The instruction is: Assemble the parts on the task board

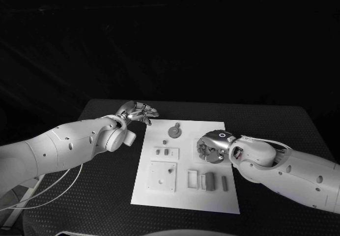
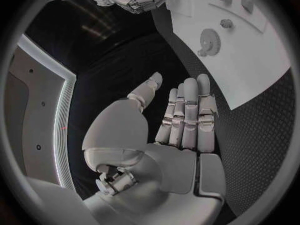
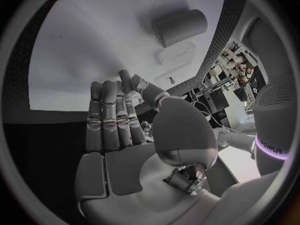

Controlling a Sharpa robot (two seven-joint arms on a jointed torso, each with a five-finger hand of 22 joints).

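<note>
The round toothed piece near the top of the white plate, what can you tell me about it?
The gear is a small grey toothed disc, plastic by its look, lying flat on the far part of the white task board. A small knob-like bit juts from its edge; the left wrist view shows its teeth and centre hub. Nothing touches it: the left hand hovers open off the board's far left corner, and the right hand is over the board's right side.

The white task board [image 1: 185, 196] carries grey parts [image 1: 174, 132] and lies on a black table [image 1: 283, 118] with a fine dotted weave, between silver hands on white arms.
</note>
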